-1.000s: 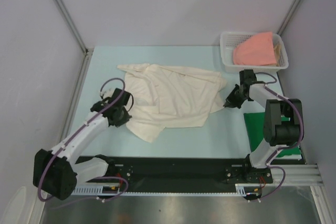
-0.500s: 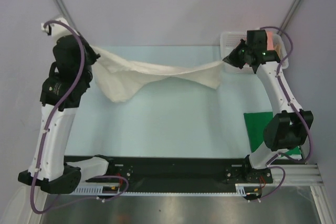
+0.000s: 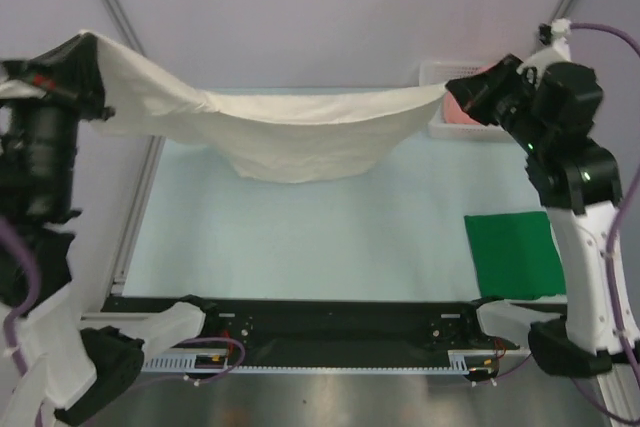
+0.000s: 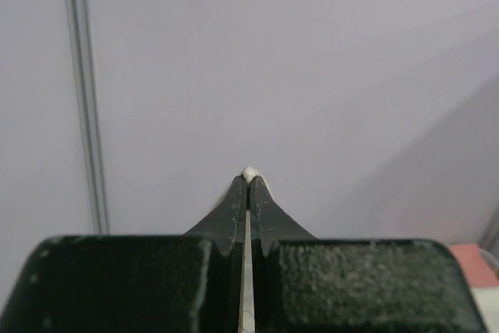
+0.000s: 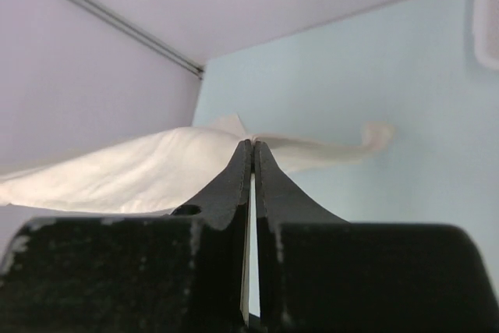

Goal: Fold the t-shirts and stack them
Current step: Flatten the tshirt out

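The cream-white t-shirt (image 3: 290, 132) hangs stretched in the air between both raised arms, its middle sagging above the table's far half. My left gripper (image 3: 90, 47) is shut on its left end, high at the far left; in the left wrist view a bit of white cloth shows at the closed tips (image 4: 249, 174). My right gripper (image 3: 455, 90) is shut on its right end; the right wrist view shows the cloth (image 5: 117, 177) spreading from the tips. The dark green t-shirt (image 3: 515, 252) lies folded flat at the right. The salmon-pink t-shirt (image 3: 462, 107) sits in the basket, mostly hidden.
The white lattice basket (image 3: 440, 72) stands at the far right corner, partly behind my right arm. The light blue table (image 3: 320, 237) is walled by grey panels at the left, back and right. A black rail runs along the near edge.
Both arms have risen and spread apart, lifting the cream-white shirt from the table and stretching it taut high in the air.
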